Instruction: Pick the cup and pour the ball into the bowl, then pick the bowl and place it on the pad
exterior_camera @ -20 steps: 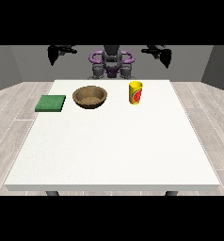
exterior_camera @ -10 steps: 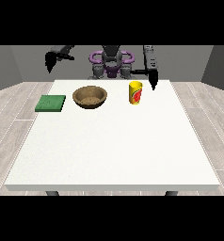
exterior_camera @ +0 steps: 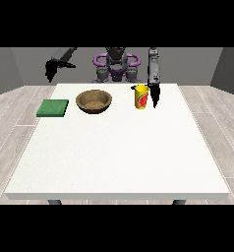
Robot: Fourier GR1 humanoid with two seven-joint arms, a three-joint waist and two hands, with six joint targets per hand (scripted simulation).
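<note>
One front view: the yellow cup with a red label (exterior_camera: pixel 141 96) stands upright near the counter's (exterior_camera: pixel 119 157) far edge. Just beside it hangs the hand at the view's right (exterior_camera: pixel 154 94), fingers pointing down, apparently straight. The other hand (exterior_camera: pixel 50 70) is far off.

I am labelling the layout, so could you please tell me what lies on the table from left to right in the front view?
Green pad → wooden bowl → yellow cup, with a robot hand just right of it.
</note>
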